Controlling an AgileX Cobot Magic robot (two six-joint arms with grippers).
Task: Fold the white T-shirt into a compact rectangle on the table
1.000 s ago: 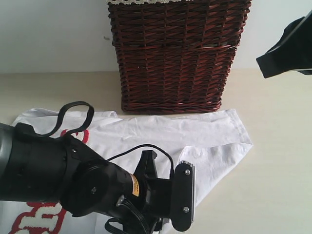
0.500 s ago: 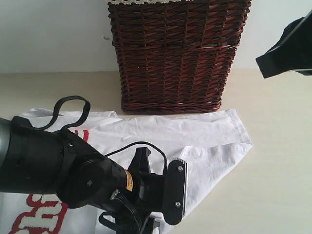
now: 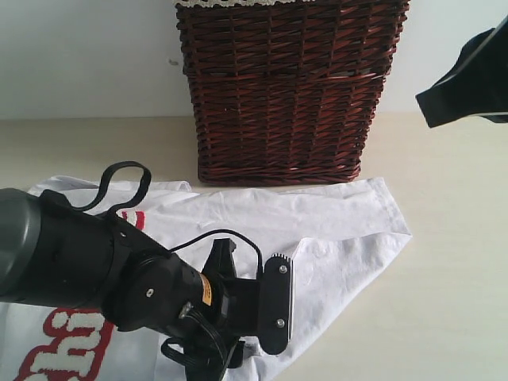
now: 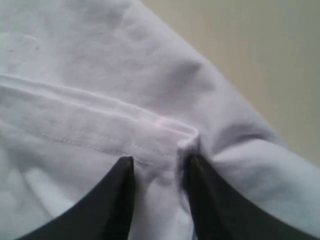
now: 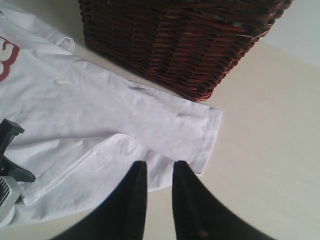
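**A:** Exterior view first. Where's the white T-shirt (image 3: 333, 218)?
**B:** Spread on the table (image 3: 452, 262) just in front of the wicker basket (image 3: 286, 87), one sleeve folded over.
**A:** Left wrist view?
**B:** The left gripper (image 4: 160, 162) has its fingers parted at a stitched hem, and the cloth puckers by one tip.
**A:** Right wrist view?
**B:** The right gripper (image 5: 159, 167) is empty, fingers nearly together, above the sleeve's edge out from the basket.

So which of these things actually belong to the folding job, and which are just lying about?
Part of the job:
- white T-shirt, spread out
- table under it
- left end effector, down at the shirt
- right end effector, holding nothing

Just lying about:
- wicker basket, standing behind the shirt
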